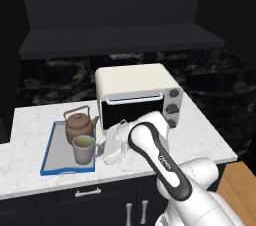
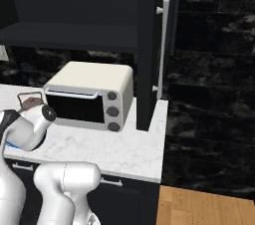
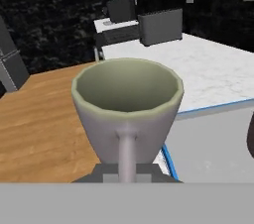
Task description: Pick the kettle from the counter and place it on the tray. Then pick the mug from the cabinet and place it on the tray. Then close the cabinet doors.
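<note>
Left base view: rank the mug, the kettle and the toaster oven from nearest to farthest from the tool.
1. mug: held by its handle in the tool, over the tray's near end.
2. kettle: just behind the mug, on the tray.
3. toaster oven: farther back on the counter.

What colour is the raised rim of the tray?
Bright blue; the tray rim shows best in the left base view.

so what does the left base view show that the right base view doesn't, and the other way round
Left base view alone: the mug over the tray's near right end, the gripper at the mug's handle. Right base view alone: an open cabinet door with its silver bar handle. Both: the toaster oven, the kettle, the blue-rimmed tray (only a sliver of it in the right base view), the marble counter, wood floor and the arm.
</note>
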